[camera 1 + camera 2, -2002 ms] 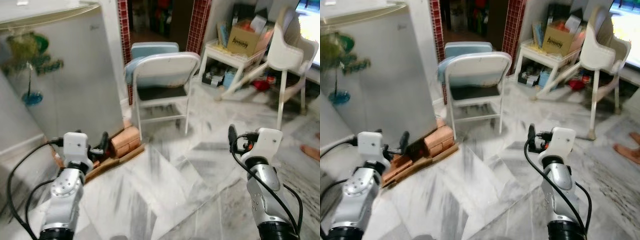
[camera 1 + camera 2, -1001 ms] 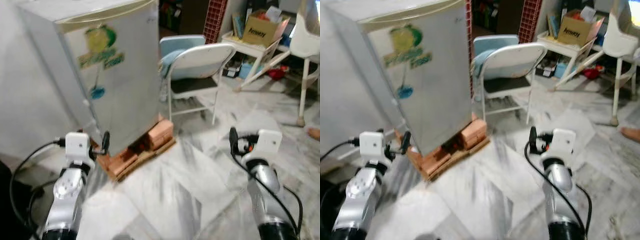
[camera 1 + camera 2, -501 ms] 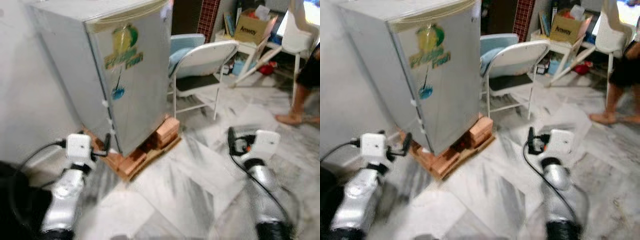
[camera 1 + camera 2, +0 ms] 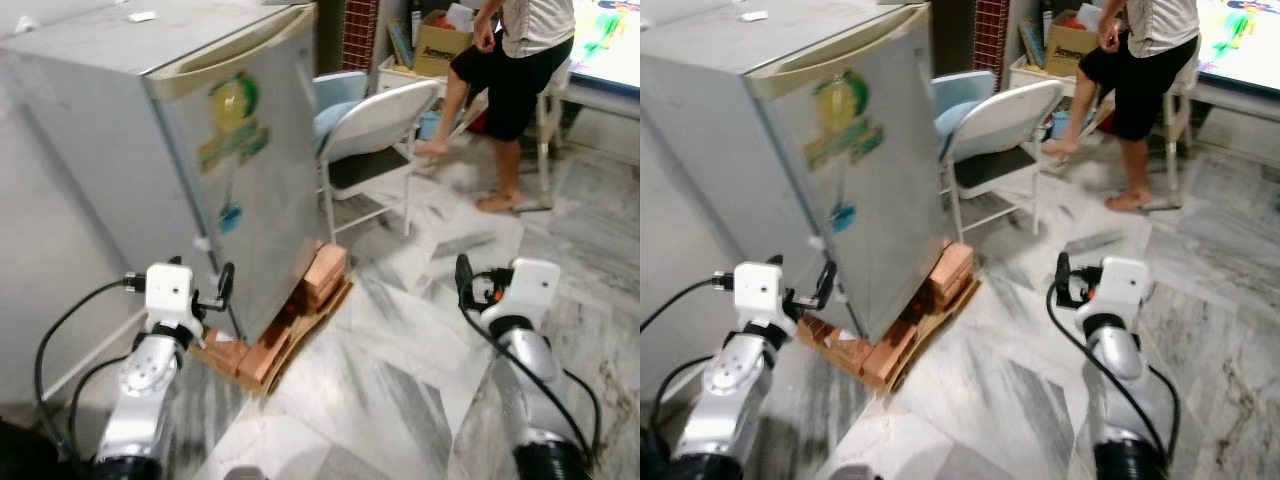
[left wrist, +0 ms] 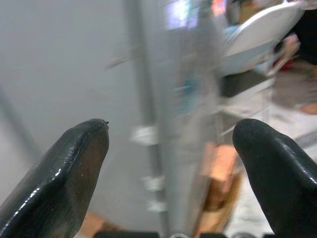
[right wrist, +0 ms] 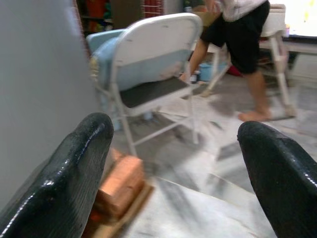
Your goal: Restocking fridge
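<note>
Left gripper (image 4: pixel 222 288) is held with fingers spread and empty, just beside the fridge (image 4: pixel 170 150) door's near edge; it is judged the nearer arm. That edge runs upright, and the door is seen shut. Right gripper (image 4: pixel 463 280) is likewise spread and empty, well apart to the right. Bricks (image 4: pixel 300 300) are noted beneath the fridge; a chair (image 4: pixel 375 140) and a person (image 4: pixel 510 60) stand beyond.

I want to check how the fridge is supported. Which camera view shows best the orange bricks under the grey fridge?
The left eye view: the orange bricks show along the whole base of the grey fridge, on a wooden board. The right eye view shows the same. The right wrist view shows one end, blurred; the left wrist view a blurred orange patch.
</note>
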Tool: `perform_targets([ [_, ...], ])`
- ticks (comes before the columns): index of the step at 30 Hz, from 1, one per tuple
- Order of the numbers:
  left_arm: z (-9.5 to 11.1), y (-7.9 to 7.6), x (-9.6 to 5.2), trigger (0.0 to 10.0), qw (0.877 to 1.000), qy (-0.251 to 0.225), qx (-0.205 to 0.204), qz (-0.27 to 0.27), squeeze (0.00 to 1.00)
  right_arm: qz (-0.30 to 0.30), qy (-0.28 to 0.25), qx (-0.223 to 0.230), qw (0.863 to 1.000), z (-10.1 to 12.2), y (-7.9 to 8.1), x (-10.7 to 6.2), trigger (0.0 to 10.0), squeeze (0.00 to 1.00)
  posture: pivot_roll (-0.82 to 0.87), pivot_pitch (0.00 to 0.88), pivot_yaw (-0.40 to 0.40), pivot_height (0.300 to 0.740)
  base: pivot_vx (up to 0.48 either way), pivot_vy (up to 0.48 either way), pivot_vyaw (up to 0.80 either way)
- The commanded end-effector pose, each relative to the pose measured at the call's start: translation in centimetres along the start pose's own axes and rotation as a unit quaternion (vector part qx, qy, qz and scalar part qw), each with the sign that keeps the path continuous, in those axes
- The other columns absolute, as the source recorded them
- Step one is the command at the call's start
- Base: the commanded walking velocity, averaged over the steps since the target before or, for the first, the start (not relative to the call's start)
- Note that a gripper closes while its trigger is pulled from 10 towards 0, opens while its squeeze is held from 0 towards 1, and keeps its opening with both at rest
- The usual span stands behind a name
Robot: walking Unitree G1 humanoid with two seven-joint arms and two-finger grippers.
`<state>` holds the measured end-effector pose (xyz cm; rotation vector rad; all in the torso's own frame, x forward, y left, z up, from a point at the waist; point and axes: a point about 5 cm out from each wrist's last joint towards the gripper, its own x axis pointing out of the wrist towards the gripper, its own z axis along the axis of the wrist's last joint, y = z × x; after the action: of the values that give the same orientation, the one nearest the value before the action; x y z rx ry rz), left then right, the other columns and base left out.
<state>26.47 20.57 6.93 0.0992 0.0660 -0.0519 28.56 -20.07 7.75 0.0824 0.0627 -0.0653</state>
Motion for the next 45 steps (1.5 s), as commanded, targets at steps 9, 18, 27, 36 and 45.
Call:
perform_targets([
  [9, 0.5, -1.0, 0.4, 10.0, 1.0, -0.011, 0.001, -0.015, 0.0, -0.008, -0.007, -0.005, 1.0, 0.5, -0.8, 0.1, 10.0, 0.0, 0.02, 0.0, -0.013, 0.74, 0.247, 0.4, 0.0],
  [18, 0.3, -1.0, 0.1, 10.0, 1.0, -0.006, 0.011, -0.008, 0.0, -0.006, 0.0, 0.0, 1.0, 0.4, -0.7, 0.2, 10.0, 0.0, 0.03, 0.0, -0.016, 0.74, 0.028, 0.033, -0.09],
  [27, 0.1, -1.0, 0.2, 10.0, 1.0, 0.004, 0.016, -0.003, 0.0, -0.003, -0.001, -0.003, 1.0, 0.4, -0.7, 0.1, 10.0, 0.0, 0.02, 0.0, -0.015, 0.74, 0.0, 0.0, -0.8],
  [36, 0.7, -0.9, 0.9, 10.0, 1.0, -0.005, 0.02, 0.009, 0.0, -0.003, 0.0, -0.001, 1.0, 0.4, -0.8, -0.1, 10.0, 0.0, 0.02, 0.0, -0.017, 0.74, 0.0, 0.0, -0.78],
  [45, 1.1, -1.3, 2.5, 10.0, 1.0, -0.001, 0.019, -0.007, 0.0, 0.011, 0.005, -0.001, 1.0, 0.2, -0.2, -0.4, 10.0, 0.0, 0.01, 0.0, -0.021, 0.74, 0.0, 0.0, -0.07],
])
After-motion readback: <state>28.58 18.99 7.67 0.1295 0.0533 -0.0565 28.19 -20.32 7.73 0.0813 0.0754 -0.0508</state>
